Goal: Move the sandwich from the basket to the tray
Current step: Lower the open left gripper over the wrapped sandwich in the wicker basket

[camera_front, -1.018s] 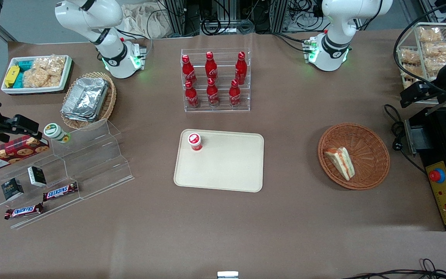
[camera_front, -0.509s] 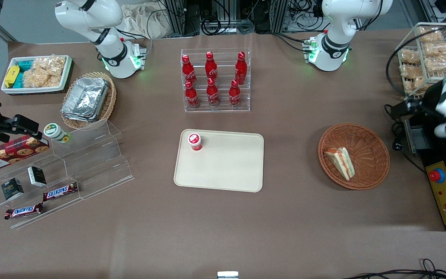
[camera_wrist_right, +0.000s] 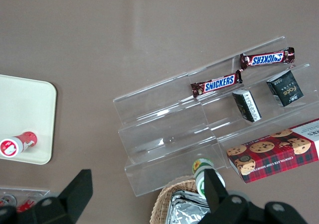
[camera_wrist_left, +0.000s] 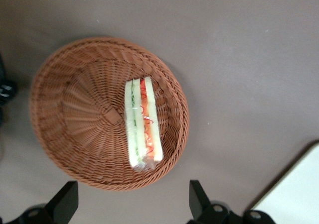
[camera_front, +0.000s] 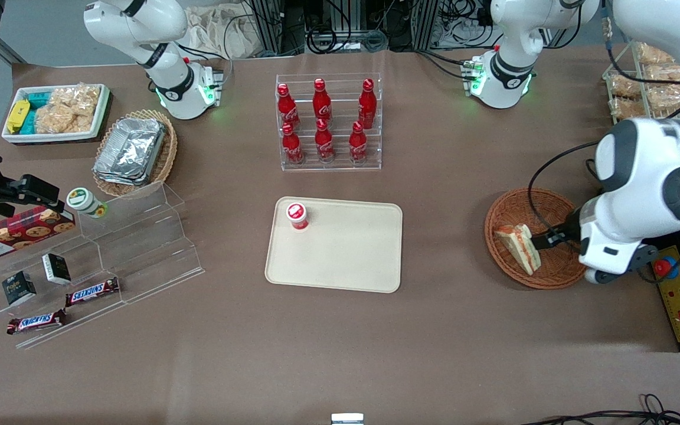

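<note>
The wedge-shaped sandwich (camera_front: pixel 518 248) of white bread with red and green filling lies in the reddish-brown wicker basket (camera_front: pixel 552 203), at the part of the basket nearest the tray. It also shows in the left wrist view (camera_wrist_left: pixel 143 124), inside the basket (camera_wrist_left: pixel 75 109). The cream tray (camera_front: pixel 346 254) lies flat mid-table; one corner shows in the left wrist view (camera_wrist_left: pixel 294 194). My left gripper (camera_front: pixel 543 241) hangs above the basket, over the sandwich. Its fingers (camera_wrist_left: pixel 197 199) are spread wide and empty, and are not touching the sandwich.
A small red-capped bottle (camera_front: pixel 297 215) stands on the tray's corner. A rack of red cola bottles (camera_front: pixel 328 124) stands farther from the camera than the tray. A black control box with a red button (camera_front: pixel 667 268) lies beside the basket. Acrylic steps (camera_front: pixel 133 236) with snacks stand toward the parked arm's end.
The left arm has swung in from the table's edge and come down over the basket. Its gripper now hangs above the sandwich. The sandwich and basket have not moved.
</note>
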You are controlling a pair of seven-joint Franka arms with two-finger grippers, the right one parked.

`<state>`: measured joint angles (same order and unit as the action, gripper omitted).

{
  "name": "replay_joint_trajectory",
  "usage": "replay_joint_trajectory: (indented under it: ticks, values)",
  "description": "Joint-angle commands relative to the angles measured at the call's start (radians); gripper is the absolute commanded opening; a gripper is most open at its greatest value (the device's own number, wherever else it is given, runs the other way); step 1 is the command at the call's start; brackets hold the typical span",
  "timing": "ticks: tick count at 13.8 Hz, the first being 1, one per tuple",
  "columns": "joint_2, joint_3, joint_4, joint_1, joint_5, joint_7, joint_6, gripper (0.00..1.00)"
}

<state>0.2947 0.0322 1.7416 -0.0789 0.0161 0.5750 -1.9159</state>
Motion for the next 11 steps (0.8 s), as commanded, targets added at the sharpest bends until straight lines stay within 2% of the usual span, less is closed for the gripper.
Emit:
replay_joint_trajectory:
  ticks: [1, 7, 10, 11]
  values:
    - [-0.029, -0.003, 0.149, 0.001, 0.001, 0.037, -0.156, 1.00]
    - [0.024, -0.005, 0.347, 0.001, 0.004, 0.042, -0.449, 1.00]
    - [0.050, -0.005, 0.380, 0.001, 0.005, 0.042, -0.515, 1.00]
    - [0.055, -0.005, 0.378, 0.001, 0.005, 0.042, -0.515, 0.92]
